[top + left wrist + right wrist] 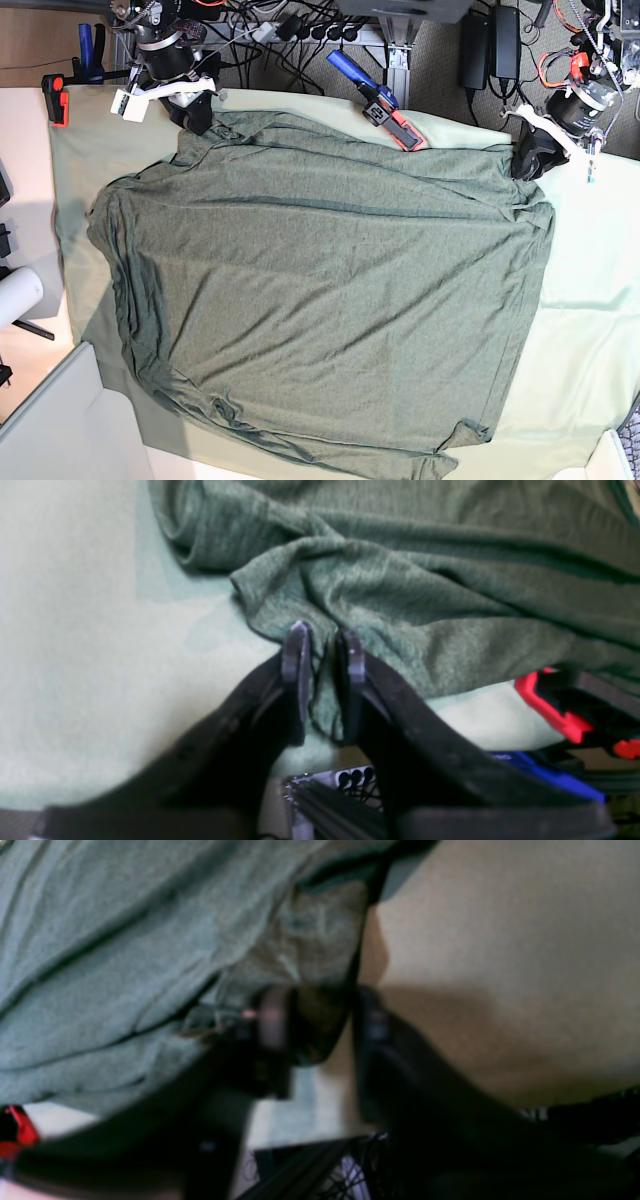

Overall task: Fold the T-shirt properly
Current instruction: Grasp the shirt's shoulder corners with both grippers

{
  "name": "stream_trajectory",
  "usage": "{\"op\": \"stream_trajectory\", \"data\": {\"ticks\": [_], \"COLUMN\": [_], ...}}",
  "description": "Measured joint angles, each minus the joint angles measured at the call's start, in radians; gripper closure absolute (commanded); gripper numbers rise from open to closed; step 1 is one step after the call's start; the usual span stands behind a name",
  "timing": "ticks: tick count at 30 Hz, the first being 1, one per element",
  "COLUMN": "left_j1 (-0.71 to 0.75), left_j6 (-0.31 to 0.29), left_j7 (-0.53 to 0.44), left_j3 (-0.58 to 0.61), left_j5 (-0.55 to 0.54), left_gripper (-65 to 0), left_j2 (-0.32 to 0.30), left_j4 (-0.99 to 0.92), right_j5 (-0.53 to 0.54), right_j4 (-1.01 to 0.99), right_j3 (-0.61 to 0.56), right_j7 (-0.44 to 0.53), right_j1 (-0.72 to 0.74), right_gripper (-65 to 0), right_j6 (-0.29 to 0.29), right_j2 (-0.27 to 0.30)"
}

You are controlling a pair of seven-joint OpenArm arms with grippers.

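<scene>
T-shirt (pixel 380 580) hem pinched between left fingers (pixel 296 655)

T-shirt (pixel 320 300) spread across table cloth (pixel 590 300), covering most of it; cloth bare along base view's right side and far-left corner; 2 grippers at shirt's far edge, 1 per far corner; left gripper (pixel 322 645) at far-right corner in base view, shirt edge between its jaws; right gripper (pixel 312 1010) at far-left corner, fabric between its jaws; clamp (pixel 385 105) on far table edge between both arms, touching shirt's far edge; second clamp (pixel 55 98) at far-left, apart from shirt.
</scene>
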Motion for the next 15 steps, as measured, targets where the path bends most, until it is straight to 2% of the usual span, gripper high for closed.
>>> {"op": "stream_trajectory", "data": {"ticks": [2,3,4,6,12,15], "left_j1": [0.000,0.000,0.000,0.000,0.000,0.000], "left_j6": [0.000,0.000,0.000,-0.003,-0.061,-0.143], "left_j7": [-0.002,-0.002,-0.003,-0.006,-0.002,0.009], "left_j3": [0.000,0.000,0.000,0.000,0.000,-0.009], "left_j5": [0.004,0.008,0.018,0.039,0.051,0.055], "left_gripper": [-8.0,-4.1,0.0,0.0,0.0,0.0], "left_j2": [0.000,0.000,0.000,0.000,0.000,0.000], "left_j4": [0.000,0.000,0.000,0.000,0.000,-0.002], "right_j5": [-0.004,-0.006,-0.021,-0.034,-0.105,-0.105], "right_j4": [0.000,0.000,0.000,0.000,0.000,0.000], "right_j3": [0.000,0.000,0.000,0.000,0.000,0.000], "right_j7": [-0.006,-0.007,-0.006,-0.005,-0.015,-0.038], "right_j1": [0.016,0.025,0.033,0.039,0.036,0.035], "right_gripper": [-12.7,-12.2,-9.5,0.0,0.0,0.0], "right_j6": [-0.001,-0.001,-0.001,-0.001,-0.001,-0.001], "right_j2": [-0.002,-0.002,-0.002,-0.002,-0.002,-0.002]}}
